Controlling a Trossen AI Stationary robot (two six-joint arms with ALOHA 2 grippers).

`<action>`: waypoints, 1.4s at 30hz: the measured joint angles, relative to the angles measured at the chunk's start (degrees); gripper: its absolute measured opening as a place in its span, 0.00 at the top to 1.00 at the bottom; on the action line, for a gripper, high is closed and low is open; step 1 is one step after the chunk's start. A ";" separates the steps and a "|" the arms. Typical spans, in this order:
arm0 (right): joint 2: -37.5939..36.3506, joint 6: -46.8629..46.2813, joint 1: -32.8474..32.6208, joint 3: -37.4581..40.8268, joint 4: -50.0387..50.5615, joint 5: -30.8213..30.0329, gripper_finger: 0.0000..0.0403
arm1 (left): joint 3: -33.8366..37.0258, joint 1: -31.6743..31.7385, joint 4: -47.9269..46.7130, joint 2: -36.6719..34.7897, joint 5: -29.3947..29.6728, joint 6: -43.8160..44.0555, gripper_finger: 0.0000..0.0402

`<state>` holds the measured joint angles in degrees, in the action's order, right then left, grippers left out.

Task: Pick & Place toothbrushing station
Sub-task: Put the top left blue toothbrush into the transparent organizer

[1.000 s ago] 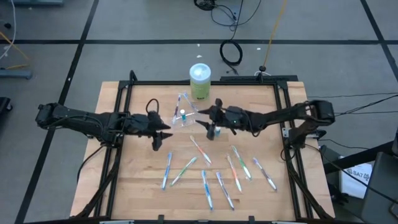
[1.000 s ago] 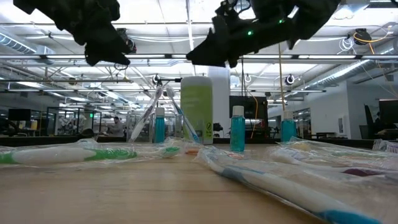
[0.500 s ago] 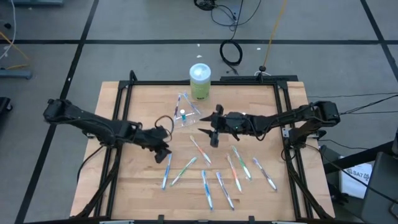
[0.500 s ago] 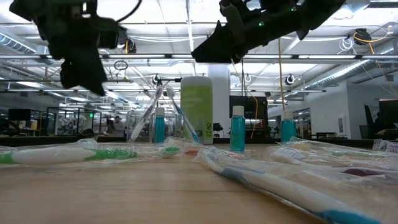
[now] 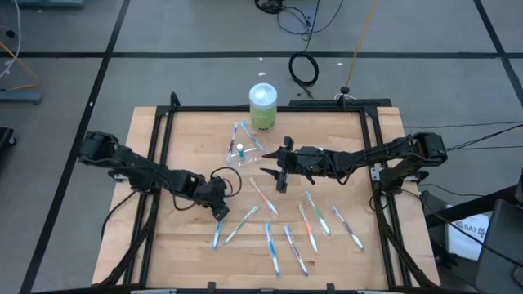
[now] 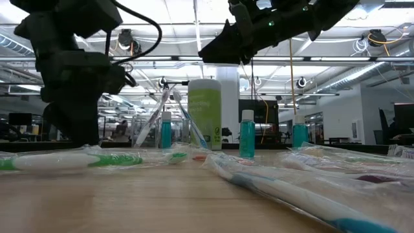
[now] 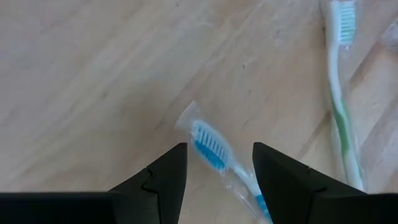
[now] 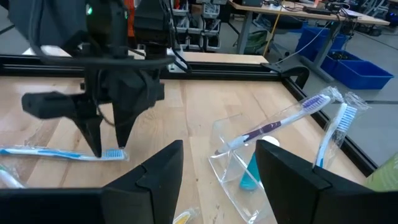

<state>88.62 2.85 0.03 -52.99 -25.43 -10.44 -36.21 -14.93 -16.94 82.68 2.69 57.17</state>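
Note:
A clear plastic cup [image 5: 243,149] stands at the table's middle back, with wrapped toothbrushes and a white-capped teal tube [image 8: 251,172] in it. Several wrapped toothbrushes lie flat on the near half. My left gripper [image 5: 219,209] is open and points down. Its fingertips stand on either side of the head [image 7: 206,145] of a blue toothbrush [image 5: 217,230], low over the table. I cannot tell whether they touch it. My right gripper [image 5: 274,169] is open and empty. It hovers above the table just right of the cup [image 8: 239,155].
A green cylindrical container with a pale lid [image 5: 262,106] stands behind the cup. Two more white-capped teal tubes [image 6: 246,139] [image 6: 299,134] stand upright on the table. A green toothbrush [image 5: 243,222] lies just right of the blue one. A black frame [image 5: 163,122] borders the table.
My left gripper has gone toward the table's near edge and a little to the right. It has tipped to point down and has come down over the blue toothbrush's head. The toothbrushes and the cup have kept still.

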 joint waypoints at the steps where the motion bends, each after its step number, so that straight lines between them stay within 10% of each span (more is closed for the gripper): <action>1: 0.00 0.00 0.00 0.00 0.00 0.00 0.51 | 0.00 -0.01 0.48 0.80 -0.04 0.00 0.54; 12: 0.00 0.00 0.02 0.00 0.02 -0.02 0.51 | -0.24 -0.12 4.02 5.11 -0.64 -0.28 0.55; 29: 0.00 -1.66 0.13 0.00 -0.02 -0.22 0.51 | 0.17 -0.12 3.55 1.75 2.58 -0.92 0.93; 42: 0.02 -0.47 1.04 0.00 -0.91 -0.24 0.51 | 0.11 2.54 14.36 -24.23 31.19 -23.87 0.98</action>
<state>88.64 2.38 1.07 -52.99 -26.34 -10.68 -36.10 -12.39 -2.58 58.44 33.88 33.30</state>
